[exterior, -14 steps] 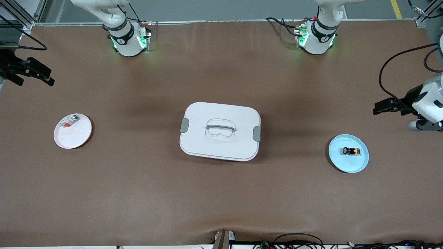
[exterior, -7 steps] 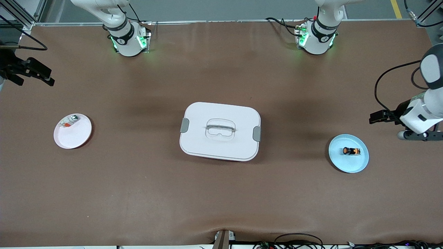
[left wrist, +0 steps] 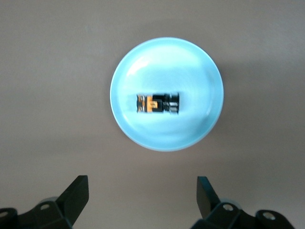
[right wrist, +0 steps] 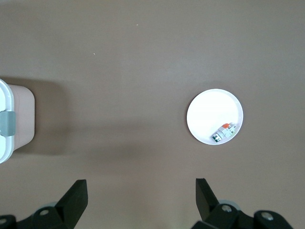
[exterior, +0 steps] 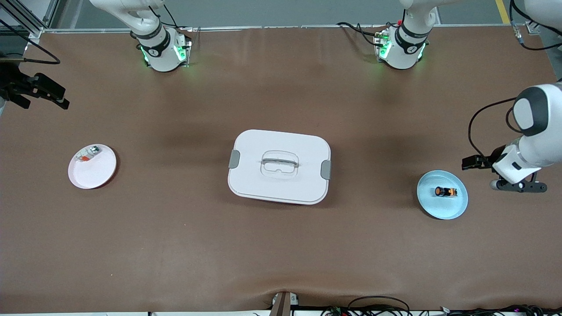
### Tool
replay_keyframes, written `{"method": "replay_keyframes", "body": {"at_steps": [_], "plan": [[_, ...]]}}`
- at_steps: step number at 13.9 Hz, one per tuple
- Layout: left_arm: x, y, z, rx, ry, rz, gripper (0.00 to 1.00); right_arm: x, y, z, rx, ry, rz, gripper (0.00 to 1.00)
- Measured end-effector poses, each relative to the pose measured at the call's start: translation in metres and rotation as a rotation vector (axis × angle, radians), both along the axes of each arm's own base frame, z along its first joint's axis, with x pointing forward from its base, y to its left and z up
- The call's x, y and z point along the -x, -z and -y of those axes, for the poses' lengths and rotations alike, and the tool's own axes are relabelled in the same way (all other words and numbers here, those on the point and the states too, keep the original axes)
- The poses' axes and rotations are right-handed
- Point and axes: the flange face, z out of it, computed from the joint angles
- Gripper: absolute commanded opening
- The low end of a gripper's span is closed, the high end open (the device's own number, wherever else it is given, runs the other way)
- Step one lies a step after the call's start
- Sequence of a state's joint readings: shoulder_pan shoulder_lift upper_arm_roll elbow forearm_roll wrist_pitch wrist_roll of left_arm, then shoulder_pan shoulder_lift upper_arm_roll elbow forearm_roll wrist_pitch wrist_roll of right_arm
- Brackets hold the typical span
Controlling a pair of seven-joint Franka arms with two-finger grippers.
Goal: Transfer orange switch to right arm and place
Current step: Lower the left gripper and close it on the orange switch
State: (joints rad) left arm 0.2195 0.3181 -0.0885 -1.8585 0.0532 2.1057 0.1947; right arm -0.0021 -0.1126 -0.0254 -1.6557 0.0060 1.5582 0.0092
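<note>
Hovering wide open and empty beside the light blue plate point(exterior: 452, 210) holding the orange switch point(exterior: 445, 192): left end effector point(left wrist: 143, 200). Waiting, equally open, at bench point(exterior: 281, 245) edge: right end effector point(right wrist: 140, 200).

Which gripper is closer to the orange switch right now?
Left. The left gripper, open, hangs just off the blue plate holding the orange switch. The right gripper, open, waits at the right arm's end of the table.

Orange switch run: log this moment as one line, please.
phase: approach | orange switch: lying on blue plate, untouched | left gripper: open, beside the plate | right gripper: open, waiting
</note>
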Motion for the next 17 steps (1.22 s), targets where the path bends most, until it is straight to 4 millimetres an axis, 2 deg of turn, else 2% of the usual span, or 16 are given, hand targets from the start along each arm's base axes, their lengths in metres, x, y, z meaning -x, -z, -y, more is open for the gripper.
{"method": "replay_keyframes", "body": {"at_steps": [4,7,13,17], "plan": [[-0.013,0.05,-0.003,0.007,-0.002,0.036,1.0,0.0,0.0,-0.001,0.0,-0.002,0.0,1.0],[-0.019,0.077,-0.005,0.027,-0.02,0.059,1.0,0.0,0.001,-0.001,0.0,-0.002,-0.001,1.0],[-0.031,0.096,-0.007,0.079,-0.075,0.078,1.0,0.0,0.001,-0.001,0.0,-0.002,-0.002,1.0],[-0.031,0.111,0.0,0.087,-0.068,0.066,1.0,0.0,0.001,-0.001,0.0,-0.001,-0.002,1.0]]}}
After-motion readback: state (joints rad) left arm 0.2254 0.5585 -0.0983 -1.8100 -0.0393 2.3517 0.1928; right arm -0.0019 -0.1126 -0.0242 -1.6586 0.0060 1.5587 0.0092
